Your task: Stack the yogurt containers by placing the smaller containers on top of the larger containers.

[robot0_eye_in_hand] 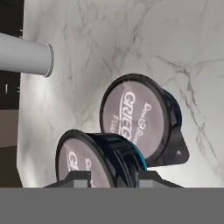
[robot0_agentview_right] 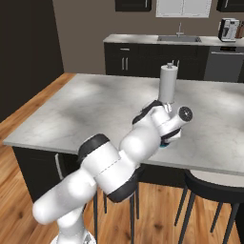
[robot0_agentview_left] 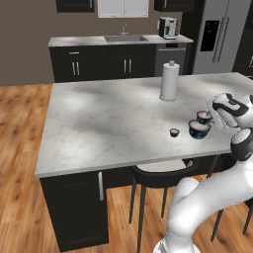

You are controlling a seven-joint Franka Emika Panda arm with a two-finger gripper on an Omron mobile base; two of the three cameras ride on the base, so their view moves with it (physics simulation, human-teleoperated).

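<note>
- Your gripper [robot0_eye_in_hand: 108,178] holds the mid tub [robot0_eye_in_hand: 98,159], fingertips either side of it.
- The large tub [robot0_eye_in_hand: 140,118] lies just beyond, touching or nearly so.
- From the left base view, the mid tub [robot0_agentview_left: 203,116] is held up just above the large tub [robot0_agentview_left: 198,129], with the tiny tub [robot0_agentview_left: 174,132] apart to the left.
- The large and tiny tubs sit near the counter [robot0_agentview_left: 108,123] front edge; the towel roll [robot0_agentview_left: 169,80] stands farther back.

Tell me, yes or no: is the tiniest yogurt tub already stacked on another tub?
No: in the left base view the tiniest tub sits alone on the island counter, left of the widest tub.
</note>
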